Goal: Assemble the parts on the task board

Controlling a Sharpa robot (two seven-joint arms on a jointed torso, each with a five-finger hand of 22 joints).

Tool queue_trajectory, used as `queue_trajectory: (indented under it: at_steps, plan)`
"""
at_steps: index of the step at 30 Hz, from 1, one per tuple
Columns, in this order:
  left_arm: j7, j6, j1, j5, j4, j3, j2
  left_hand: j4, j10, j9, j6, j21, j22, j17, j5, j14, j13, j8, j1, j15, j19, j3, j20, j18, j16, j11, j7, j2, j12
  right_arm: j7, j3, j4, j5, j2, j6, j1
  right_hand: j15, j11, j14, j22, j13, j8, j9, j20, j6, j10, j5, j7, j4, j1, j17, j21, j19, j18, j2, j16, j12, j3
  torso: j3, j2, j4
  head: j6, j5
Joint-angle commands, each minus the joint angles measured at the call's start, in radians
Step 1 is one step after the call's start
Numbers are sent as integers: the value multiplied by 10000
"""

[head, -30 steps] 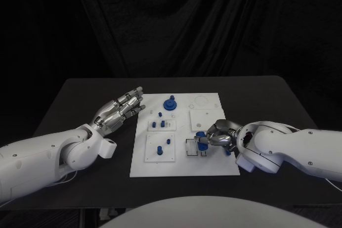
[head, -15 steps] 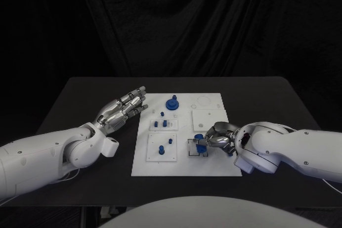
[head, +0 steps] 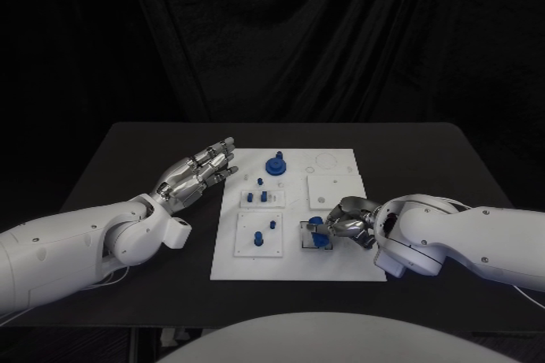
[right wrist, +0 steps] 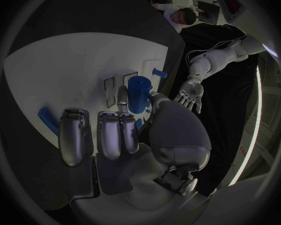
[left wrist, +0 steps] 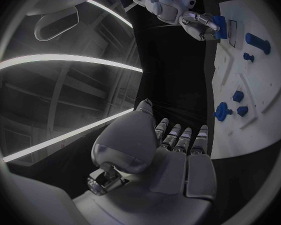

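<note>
**Right robot hand holds a blue cylinder over the task board's near slots**

The task board [head: 298, 264] is a white rectangular plate lying in the middle of the black bench [head: 136, 142], with raised white square panels and shallow outlines on its surface. Small blue parts stand on it: a round knob-like piece [head: 274, 165] near the far edge, a cluster of short pegs [head: 260, 197] on a middle panel, and two more pegs [head: 257, 237] on the near-left panel.

The right robot hand [head: 350, 224] rests at the board's near right part, its fingers curled around a blue cylinder [right wrist: 139, 93]. In the right wrist view the cylinder is smooth, upright and deep blue, pinched between the thumb and the fingers just beside two thin rectangular slots [right wrist: 115, 87] in the board. A flat blue bar [right wrist: 47, 120] lies on the board near the fingertips.

The left robot hand [head: 195, 174] hovers just left of the board's far part, palm turned sideways, fingers held straight and close together and holding nothing.
</note>
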Motion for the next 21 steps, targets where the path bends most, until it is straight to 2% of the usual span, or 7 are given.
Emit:
queue_trajectory:
  at_steps: [1, 6, 10, 13, 16, 21]
  plan:
    - [214, 147, -9, 46, 14, 11, 19, -44, 2, 9, 14, 40, 5, -9, 77, -5, 7, 26, 110, 46, 20, 52, 67, 170, -37, 90, 57, 11, 47, -177, 4, -31, -64, 23, 105, -37, 88, 61, 839, 2357, 2635, -47, -28, 53, -10, 1061, -94, 35, 22, -126, 1486, -57, 661, 52, 79, -50, 26, -80, 17, -4, -6, -2, 8]
    - [199, 160, -10, 46, 10, 11, 16, -51, 2, 10, 17, 40, 4, -9, 83, -5, 7, 26, 118, 48, 20, 56, 67, 170, -37, 91, 59, 11, 46, -287, 4, -72, -64, 45, 205, -52, 105, 72, 827, 2344, 2635, -90, -106, 70, -59, 1061, -467, 51, 41, -638, 1425, -94, 644, 62, 244, -71, 26, -393, 18, -6, -2, -2, 21]
    - [173, 168, -10, 46, -3, 11, 17, -60, 2, 9, 11, 41, 6, -9, 91, -5, 8, 26, 128, 51, 21, 62, 67, 169, -37, 91, 62, 12, 48, -339, 4, -98, -64, 51, 273, -56, 118, 84, 817, 2329, 2635, -125, -159, 81, -110, 1061, -489, 66, 45, -969, 1373, -136, 624, 73, 316, -90, 26, -695, 17, -2, -8, -2, 28]
    - [158, 178, -11, 46, -11, 11, 17, -149, 4, 10, 11, 46, 13, 28, 144, 85, 10, 26, 202, 170, 34, 106, 74, 146, 7, 92, 88, 15, 59, -369, 4, -109, -64, 51, 310, -58, 126, 94, 811, 2321, 2635, -143, -203, 89, -132, 1061, -744, 76, 50, -1192, 1340, -159, 614, 79, 425, -101, 26, -926, 18, -2, -12, -2, 42]
    - [151, 184, -11, 46, -15, 11, 19, -160, 3, 9, 4, 49, 18, 33, 168, 101, 10, 25, 209, 187, 38, 111, 76, 140, 14, 89, 91, 16, 58, -384, 4, -109, -64, 44, 358, -59, 139, 106, 808, 2308, 2635, -176, -273, 102, -169, 1061, -1278, 94, 53, -1507, 1318, -198, 598, 89, 506, -108, 26, -1294, 15, -1, -6, -2, 40]
    - [142, 199, -12, 46, -31, 11, 29, -180, -1, 8, -2, 49, 17, 29, 216, 92, 8, 24, 221, 199, 40, 118, 76, 132, 9, 87, 92, 13, 51, -374, 4, -105, -65, 30, 399, -60, 151, 119, 804, 2305, 2635, -193, -344, 114, -180, 1061, -1899, 107, 50, -1649, 1294, -211, 595, 92, 519, -116, 26, -1669, 15, -2, -4, -2, 52]
